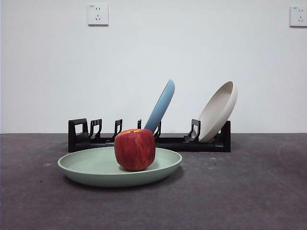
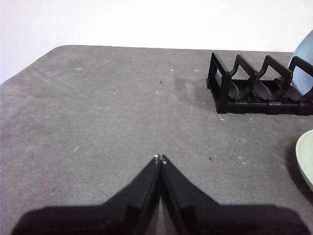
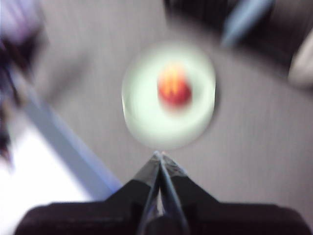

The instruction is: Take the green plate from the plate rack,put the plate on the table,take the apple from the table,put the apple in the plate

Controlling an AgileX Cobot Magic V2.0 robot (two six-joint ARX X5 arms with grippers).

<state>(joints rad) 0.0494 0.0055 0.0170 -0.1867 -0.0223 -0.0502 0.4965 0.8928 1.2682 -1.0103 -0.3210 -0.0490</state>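
— White wall with two sockets [image 1: 98,14] behind, dark grey tabletop [image 1: 249,191] in front. Where is the green plate [image 1: 96,168]?

— Flat on the tabletop, just in front of the plate rack [image 1: 196,143]. The apple [image 1: 135,149] sits upright in it, stem end up, a little right of the plate's middle.

— What is in the rack?

— A light blue plate [image 1: 161,105] leaning near the middle and a cream-white plate [image 1: 218,111] leaning at the right end. The left slots hold nothing.

— And the hands?

— Left hand [image 2: 160,157] hangs over bare tabletop, jaws pressed together, well apart from the plate's edge. Right hand [image 3: 159,154] is high above the plate, jaws together and holding nothing; its wrist view is blurred.
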